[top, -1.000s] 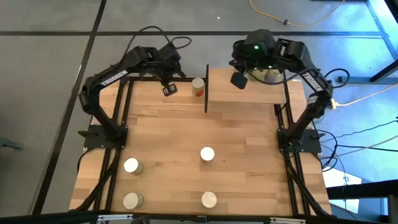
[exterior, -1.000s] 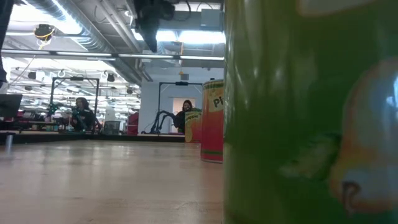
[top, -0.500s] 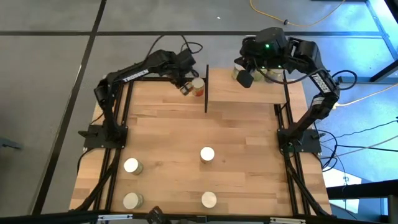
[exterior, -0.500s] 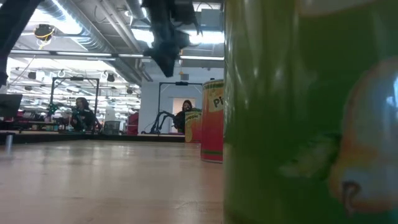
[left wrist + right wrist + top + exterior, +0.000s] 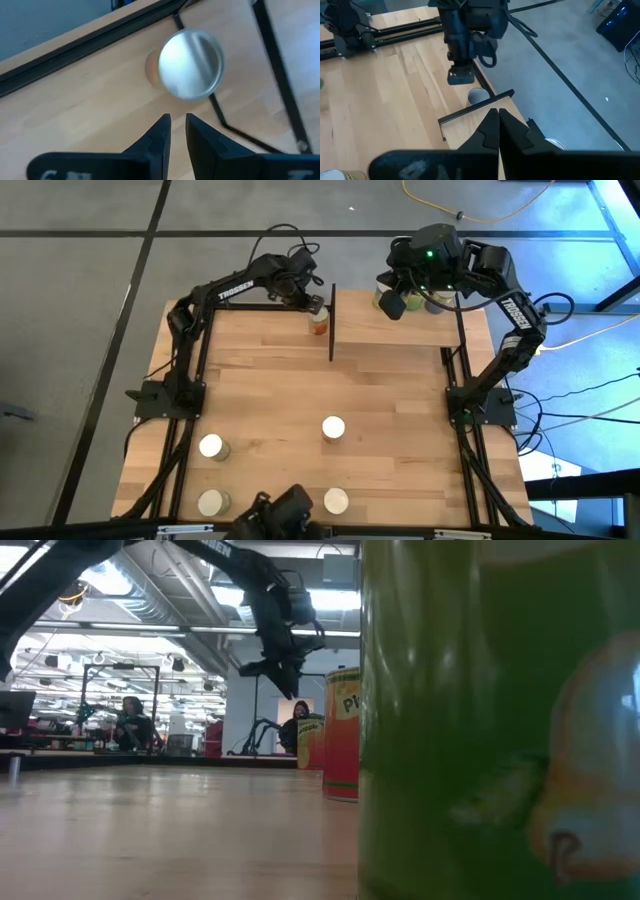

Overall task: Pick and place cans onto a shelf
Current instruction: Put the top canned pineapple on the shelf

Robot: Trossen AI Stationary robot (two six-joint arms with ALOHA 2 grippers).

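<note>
The left gripper (image 5: 313,302) hovers just above an orange-red can (image 5: 319,323) (shiny lid up) standing beside the shelf's (image 5: 400,332) black side panel (image 5: 331,320), fingers (image 5: 156,137) a narrow gap apart, holding nothing. Above the shelf, the right gripper (image 5: 392,305) is closed, empty.

the table (image 5: 260,395) is pale wood in plank stripes, edged by a black frame (image 5: 186,415). four cans (image 5: 333,428) show pale shiny tops. the can (image 5: 342,735) in the low view has a red label under a yellow band; the nearest can (image 5: 500,720) is green. both arms (image 5: 240,283) are black. the floor (image 5: 80,290) is grey.
</note>
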